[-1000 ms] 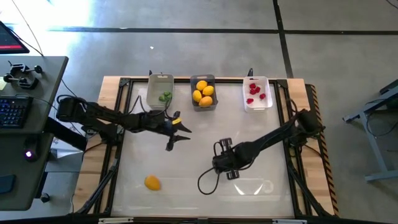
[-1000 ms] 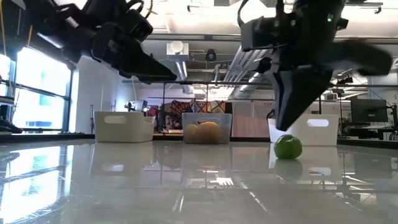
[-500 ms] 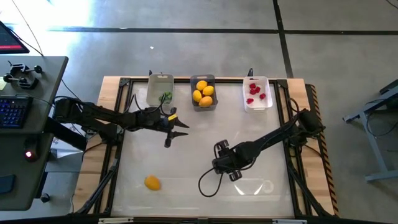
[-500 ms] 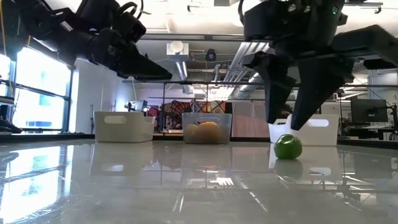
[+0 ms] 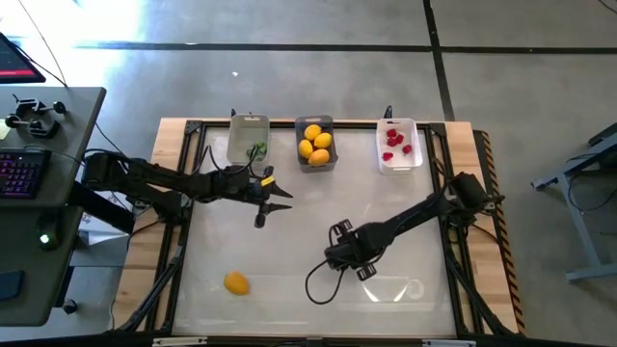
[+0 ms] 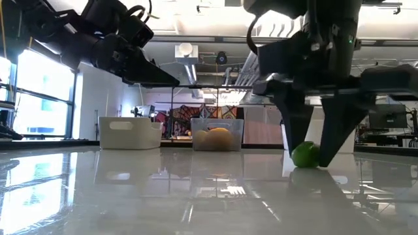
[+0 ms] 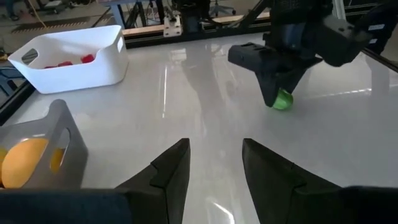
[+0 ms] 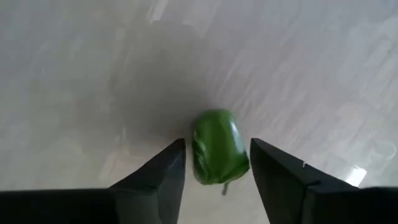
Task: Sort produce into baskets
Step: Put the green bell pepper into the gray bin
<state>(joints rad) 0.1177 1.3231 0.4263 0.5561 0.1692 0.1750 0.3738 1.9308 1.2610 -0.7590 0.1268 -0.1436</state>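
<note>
A small green piece [image 8: 217, 154] lies on the table near its middle. It also shows in the low view [image 6: 305, 155] and the left wrist view [image 7: 282, 100]. My right gripper [image 5: 352, 255] is open and stands low over it, pointing down, one finger close on each side [image 8: 216, 163]. My left gripper [image 5: 280, 200] is open and empty in the air, near the clear basket [image 5: 248, 140], which holds green bits. The dark grey basket [image 5: 315, 145] holds yellow and orange fruit. The white basket [image 5: 398, 145] holds red berries. A yellow-orange fruit [image 5: 236, 282] lies at the near left.
The three baskets stand in a row along the table's far edge. A wooden and black frame [image 5: 183, 193] runs round the table. A desk with a keyboard [image 5: 29, 173] stands off the table's left side.
My right gripper has come down over the green piece. Its two fingers now reach to the table on either side of the piece. The green piece has stayed where it was.
</note>
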